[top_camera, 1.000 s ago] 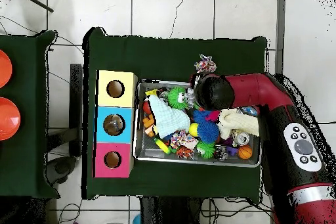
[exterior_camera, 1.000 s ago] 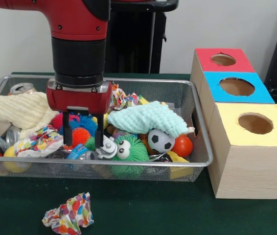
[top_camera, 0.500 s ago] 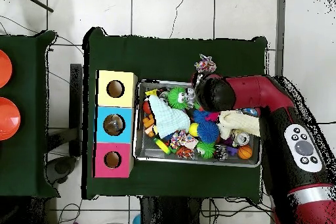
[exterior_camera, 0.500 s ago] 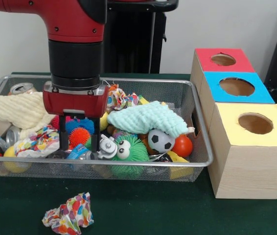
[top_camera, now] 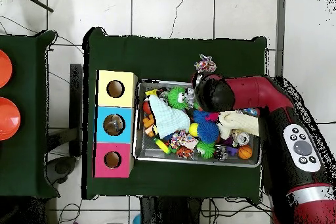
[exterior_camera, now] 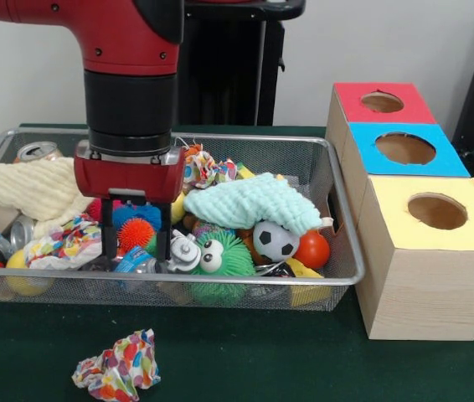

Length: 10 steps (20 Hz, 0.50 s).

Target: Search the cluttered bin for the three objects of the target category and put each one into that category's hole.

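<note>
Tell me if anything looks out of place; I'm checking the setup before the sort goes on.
One thing: a crumpled colourful paper wad lies on the green table outside the wire bin, in front of it, while similar wads sit inside. Otherwise the bin is just cluttered, and the three boxes stand in line.

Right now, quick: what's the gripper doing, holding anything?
Gripper: jaws open, lowered into the bin astride an orange spiky ball, holding nothing.

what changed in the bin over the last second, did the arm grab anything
The red and black gripper shifted a little leftward in the front view and sank among the spiky rubber balls; its fingers stand apart, gripping nothing visibly. The mint green cloth, soccer ball and wire mesh bin stayed put.
</note>
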Each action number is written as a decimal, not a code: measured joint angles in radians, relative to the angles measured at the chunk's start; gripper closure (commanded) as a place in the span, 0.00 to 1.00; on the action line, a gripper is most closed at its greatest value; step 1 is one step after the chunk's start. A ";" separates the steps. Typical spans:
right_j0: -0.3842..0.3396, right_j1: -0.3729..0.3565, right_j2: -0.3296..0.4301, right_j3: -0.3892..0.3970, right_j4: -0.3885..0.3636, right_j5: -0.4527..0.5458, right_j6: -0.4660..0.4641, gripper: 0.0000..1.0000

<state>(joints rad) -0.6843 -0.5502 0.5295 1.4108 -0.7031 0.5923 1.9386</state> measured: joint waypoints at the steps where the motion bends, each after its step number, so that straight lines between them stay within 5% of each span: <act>1: 0.001 0.000 0.000 0.000 0.000 0.000 0.000 0.00; 10: 0.014 0.000 0.000 0.000 -0.002 0.000 0.000 0.00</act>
<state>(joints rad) -0.6704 -0.5500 0.5291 1.4108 -0.7049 0.5923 1.9386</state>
